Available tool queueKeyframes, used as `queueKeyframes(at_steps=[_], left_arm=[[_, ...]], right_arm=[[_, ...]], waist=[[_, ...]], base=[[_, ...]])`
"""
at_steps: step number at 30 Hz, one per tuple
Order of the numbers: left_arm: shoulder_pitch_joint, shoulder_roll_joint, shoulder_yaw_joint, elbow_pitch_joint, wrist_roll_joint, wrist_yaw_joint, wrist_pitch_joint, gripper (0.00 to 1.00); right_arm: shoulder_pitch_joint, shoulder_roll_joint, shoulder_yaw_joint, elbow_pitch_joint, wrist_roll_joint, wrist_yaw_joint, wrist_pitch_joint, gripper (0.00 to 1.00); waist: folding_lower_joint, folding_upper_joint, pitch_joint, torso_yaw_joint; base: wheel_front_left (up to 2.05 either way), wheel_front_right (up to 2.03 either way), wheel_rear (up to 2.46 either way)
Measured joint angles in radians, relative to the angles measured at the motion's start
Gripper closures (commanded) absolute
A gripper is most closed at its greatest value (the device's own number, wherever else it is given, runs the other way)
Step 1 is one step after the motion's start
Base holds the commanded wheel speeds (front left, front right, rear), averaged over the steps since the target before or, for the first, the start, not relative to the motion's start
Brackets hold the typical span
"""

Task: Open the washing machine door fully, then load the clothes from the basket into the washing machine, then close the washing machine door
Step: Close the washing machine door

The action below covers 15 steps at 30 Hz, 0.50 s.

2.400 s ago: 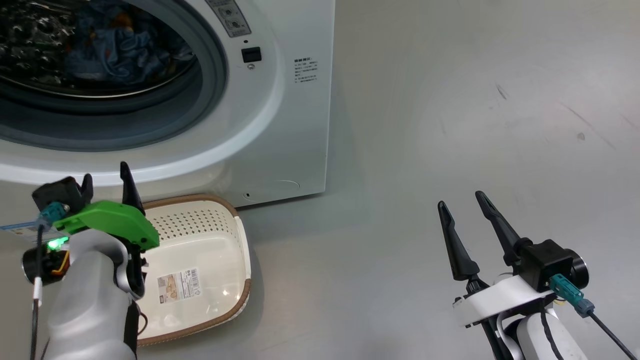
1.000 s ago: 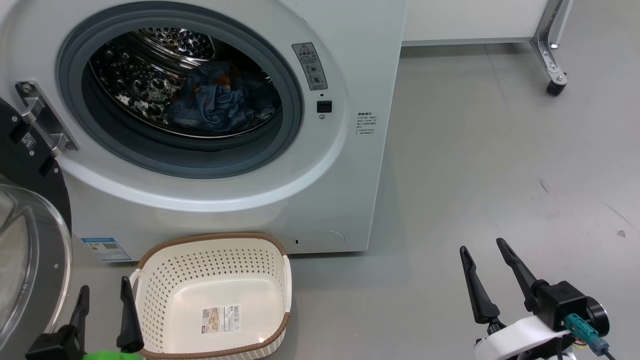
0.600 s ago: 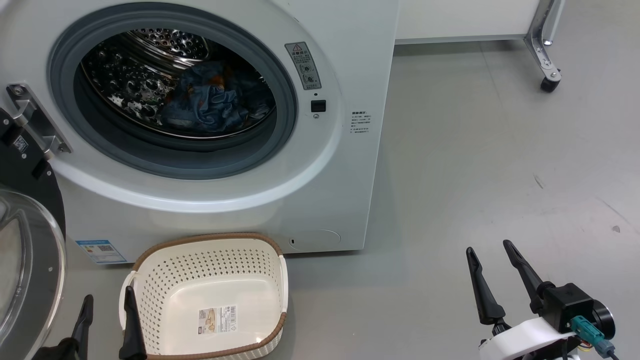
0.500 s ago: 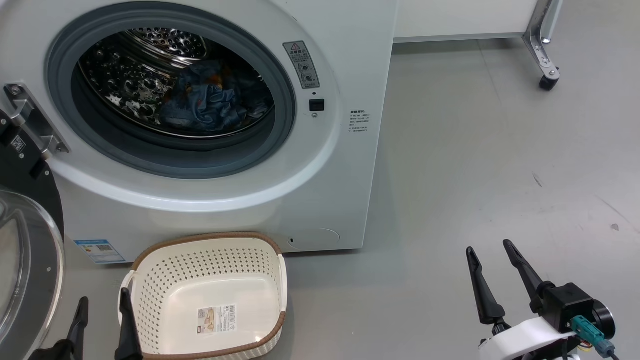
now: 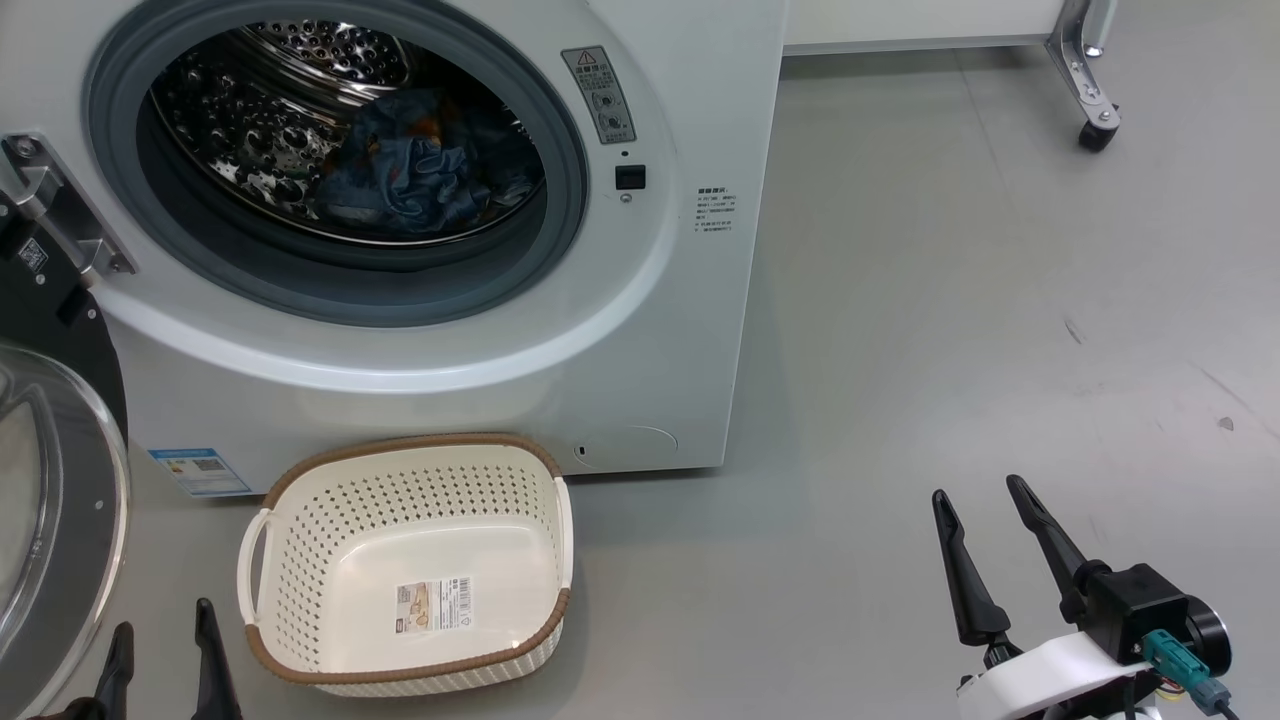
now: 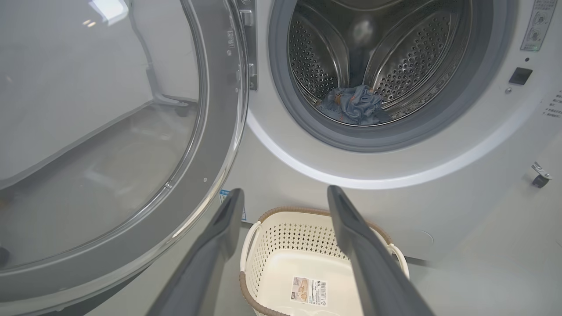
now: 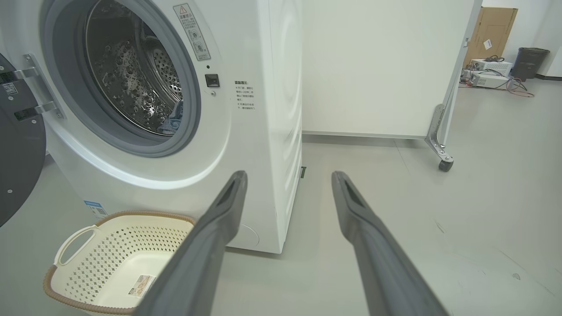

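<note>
Since the earlier head frames, the left gripper (image 5: 162, 618) had sunk toward the lower left corner of that view. Its inner finger no longer overlapped the rim of the basket (image 5: 420, 441). The whole view had also tilted a little, which was the camera's own shift. Both fingers of the left gripper stood spread wide with nothing between them, just beside the basket's left end. The right gripper (image 5: 977, 490) was likewise spread wide and empty, poised over bare floor (image 5: 950, 300) well to the right of the washer (image 5: 680, 330). The door (image 5: 60, 480) hung swung out on the washer's left, its hinge (image 5: 60, 205) at the edge of the opening and its glass bowl at the head view's left edge. The clothes (image 5: 410, 185) lay bunched as a blue heap in the bottom of the drum (image 5: 250, 130), behind the grey gasket (image 5: 565, 200). The basket sat upright on the floor, close to the washer's front below the opening, its pale inner floor bare around a label (image 5: 433, 605). A blue sticker (image 5: 195, 470) showed low on the washer's front, between door and basket. A caster (image 5: 1097, 135) stood at upper right.
</note>
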Motion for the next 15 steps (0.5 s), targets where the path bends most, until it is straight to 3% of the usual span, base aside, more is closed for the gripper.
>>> queueKeyframes(at_steps=[15], left_arm=[[-0.019, 0.000, 0.003, 0.004, 0.004, -0.008, 0.000, 0.00]], right_arm=[[-0.001, 0.003, 0.001, 0.001, -0.008, 0.000, 0.000, 0.00]], waist=[[0.0000, 0.0000, 0.004, 0.003]], base=[[-0.64, 0.64, 0.00]])
